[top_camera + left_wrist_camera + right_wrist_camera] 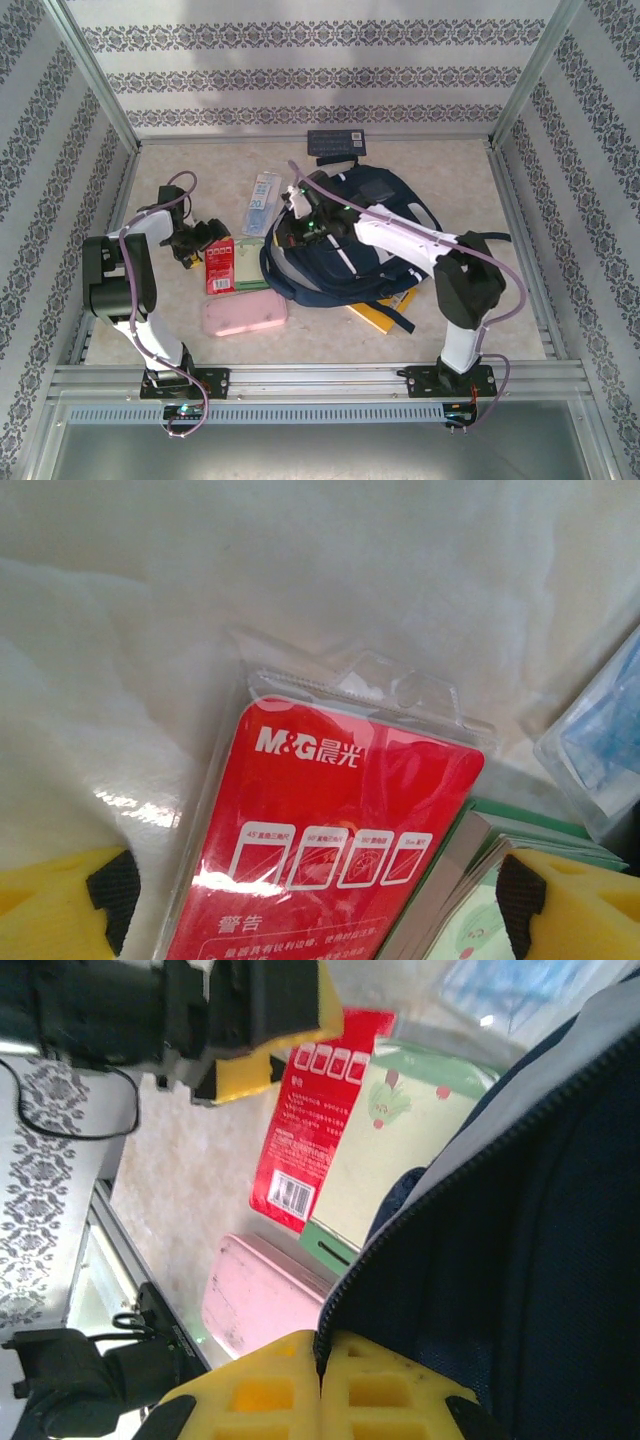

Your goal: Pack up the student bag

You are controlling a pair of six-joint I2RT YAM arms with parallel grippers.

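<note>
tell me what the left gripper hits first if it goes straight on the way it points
Probably the red M&G packet, which lies between the left gripper's open fingers; depth unclear.

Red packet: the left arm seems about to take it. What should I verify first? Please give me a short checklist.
1. Left fingers open wide: ok.
2. Left fingers stand one on each side of the red packet: ok.
3. Packet free of the green notebook: not ok, their edges meet; which one lies on top, cannot tell.
4. Right fingers shut on the zipper edge of the bag: ok.
5. Bag mouth wide enough for the packet: cannot tell.
</note>
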